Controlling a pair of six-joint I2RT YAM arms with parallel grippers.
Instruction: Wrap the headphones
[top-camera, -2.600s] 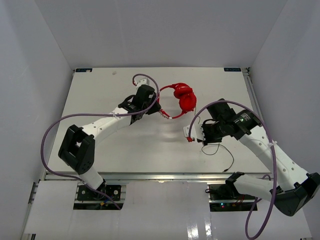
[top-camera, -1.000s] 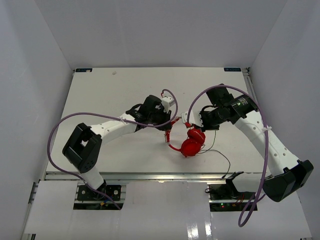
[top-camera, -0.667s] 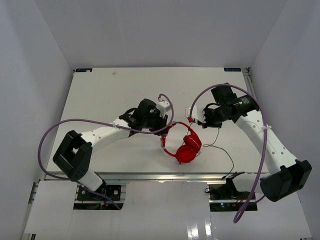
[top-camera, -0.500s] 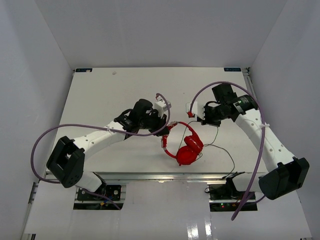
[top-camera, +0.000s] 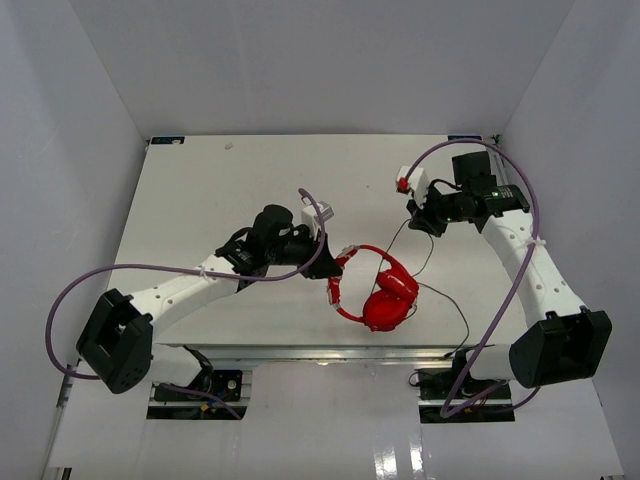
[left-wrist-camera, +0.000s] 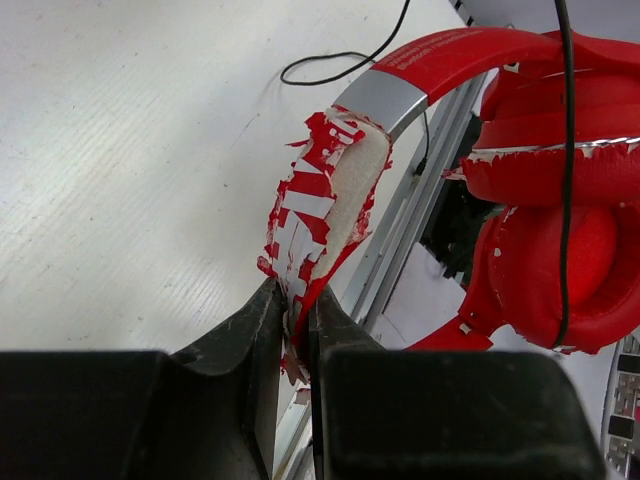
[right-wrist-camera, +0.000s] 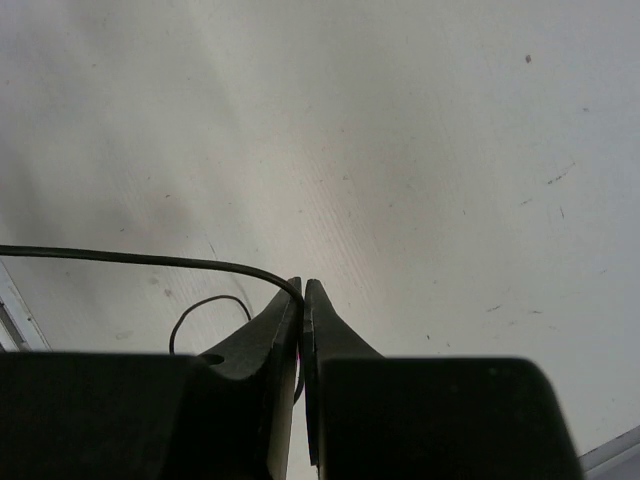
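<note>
The red headphones hang near the table's front middle, ear cups stacked together. My left gripper is shut on the worn red-and-white headband, its padding flaking between the fingers. A thin black cable runs from the cups up toward my right gripper, which sits at the back right and is shut on the cable just at its fingertips. A loop of cable lies on the table below it, and more cable trails toward the front right.
Thick purple robot cables arc beside both arms. The white table is walled by white panels on three sides. The metal front rail of the table shows under the headband in the left wrist view.
My right gripper has pulled the cable back, away from the headphones. The left arm has shifted forward with the headband; the ear cups have swung right.
</note>
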